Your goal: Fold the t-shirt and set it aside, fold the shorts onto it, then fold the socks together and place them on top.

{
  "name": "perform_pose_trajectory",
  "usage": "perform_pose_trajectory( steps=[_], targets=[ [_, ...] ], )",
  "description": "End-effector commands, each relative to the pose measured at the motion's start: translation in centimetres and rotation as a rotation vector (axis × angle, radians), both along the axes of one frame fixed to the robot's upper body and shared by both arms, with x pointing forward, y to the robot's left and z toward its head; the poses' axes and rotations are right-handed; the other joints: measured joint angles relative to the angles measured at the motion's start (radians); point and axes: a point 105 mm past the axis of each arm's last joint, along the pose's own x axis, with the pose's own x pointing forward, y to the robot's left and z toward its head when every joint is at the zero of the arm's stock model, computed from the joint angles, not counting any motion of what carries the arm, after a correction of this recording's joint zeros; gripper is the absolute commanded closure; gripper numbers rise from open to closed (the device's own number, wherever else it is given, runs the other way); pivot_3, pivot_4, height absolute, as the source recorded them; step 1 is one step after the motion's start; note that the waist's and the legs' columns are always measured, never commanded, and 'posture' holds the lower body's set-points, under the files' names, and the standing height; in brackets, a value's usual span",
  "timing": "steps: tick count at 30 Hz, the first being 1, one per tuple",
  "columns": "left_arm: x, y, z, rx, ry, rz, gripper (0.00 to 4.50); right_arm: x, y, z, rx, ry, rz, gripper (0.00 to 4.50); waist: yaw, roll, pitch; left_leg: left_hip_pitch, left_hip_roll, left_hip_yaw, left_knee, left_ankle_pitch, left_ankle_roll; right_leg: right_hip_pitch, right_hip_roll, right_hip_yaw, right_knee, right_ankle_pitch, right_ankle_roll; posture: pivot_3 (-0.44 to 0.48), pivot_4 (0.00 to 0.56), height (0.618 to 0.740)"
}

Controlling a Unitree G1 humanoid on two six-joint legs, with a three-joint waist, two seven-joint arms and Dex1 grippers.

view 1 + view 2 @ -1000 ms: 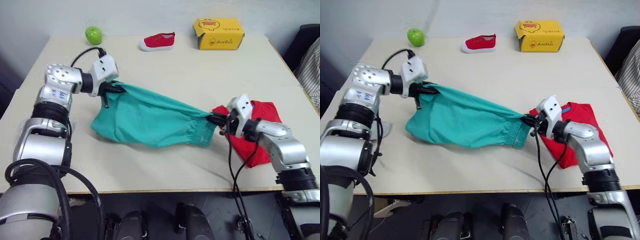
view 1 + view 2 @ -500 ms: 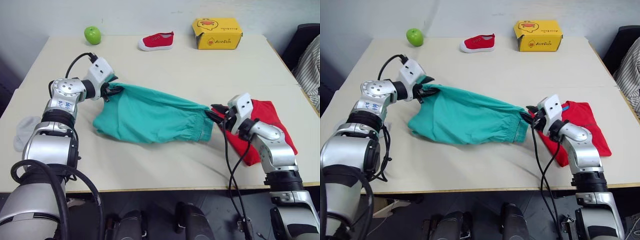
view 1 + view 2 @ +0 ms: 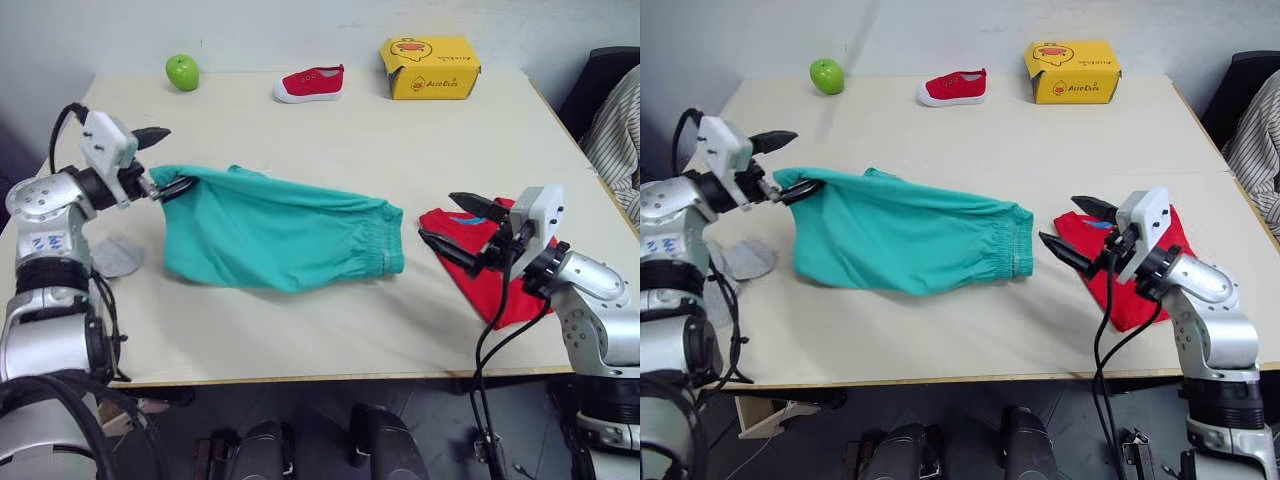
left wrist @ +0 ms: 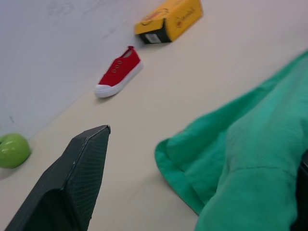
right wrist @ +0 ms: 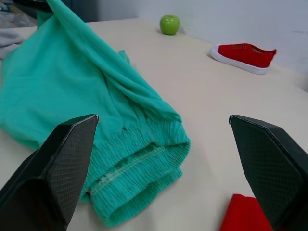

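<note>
**Shorts released at the waistband end — left corner not yet freed**

Change of state. Half a second ago the right gripper (image 3: 1077,230) pinched the waistband end of the shorts (image 3: 905,238), and the fabric was stretched between both arms. Now its jaws are spread wide and stand clear of the cloth, hovering over the near edge of the folded t-shirt (image 3: 1140,275). The waistband has dropped flat on the surface (image 3: 970,130), just beside the t-shirt but not on it. The left gripper (image 3: 158,160) has swung out toward the left edge of the surface; its jaws are spread, with the shorts' far corner draped over the lower finger and lifted slightly.

Meaning for the task. The t-shirt appears folded and set aside at the right. The shorts lie folded lengthwise but have yet to be placed onto the t-shirt. This reads as a regrasp point rather than a finished step.

View differences.
- The head views show two grey socks (image 3: 743,258) lying flat at the left edge, near the left arm.
- The right wrist view shows the gathered elastic of the waistband in detail, doubled in layers — plus the gap to the t-shirt's edge.
- The left wrist view shows the shorts' rolled corner close up, with the red shoe (image 4: 118,73), yellow box (image 4: 168,20) and green apple (image 4: 13,150) behind.
</note>
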Motion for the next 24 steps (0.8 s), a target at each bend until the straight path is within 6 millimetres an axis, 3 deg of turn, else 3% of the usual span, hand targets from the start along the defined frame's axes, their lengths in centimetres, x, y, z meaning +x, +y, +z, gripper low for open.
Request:
perform_pose_trajectory(
  steps=[1,6,17,24],
  targets=[
    [-1.3,0.9,0.8,0.057,-0.026,0.03,0.0,-0.5,1.0,-0.1,-0.027,-0.028,0.01,0.05,0.003,-0.001,0.0,0.0,0.0,0.0,0.0,0.0,0.0,0.0,0.0,0.0,0.0,0.0,0.0,0.0,0.15,0.74],
    [-0.7,1.3,-2.1,-0.028,0.142,0.088,0.0,0.5,1.3,-1.7,-0.01,-0.003,-0.031,0.05,0.013,-0.002,-0.001,0.002,0.0,0.0,0.003,0.0,0.001,0.007,0.0,-0.003,-0.001,0.0,0.0,0.0,0.15,0.74],
    [2.7,-3.4,-1.1,0.106,0.107,-0.014,0.0,0.5,1.6,-1.9,-0.014,-0.002,-0.01,0.05,0.027,-0.002,-0.001,0.002,-0.001,0.0,0.005,-0.001,0.001,0.009,0.0,-0.005,-0.001,0.0,0.0,0.0,0.15,0.74],
    [2.0,-2.2,-1.4,0.192,0.194,-0.058,0.0,-0.4,2.0,-2.4,-0.023,0.047,0.041,0.05,0.009,-0.002,-0.001,0.002,0.0,0.0,0.004,-0.001,0.001,0.008,0.001,-0.005,-0.002,0.0,0.0,0.0,0.15,0.74]
  ],
)
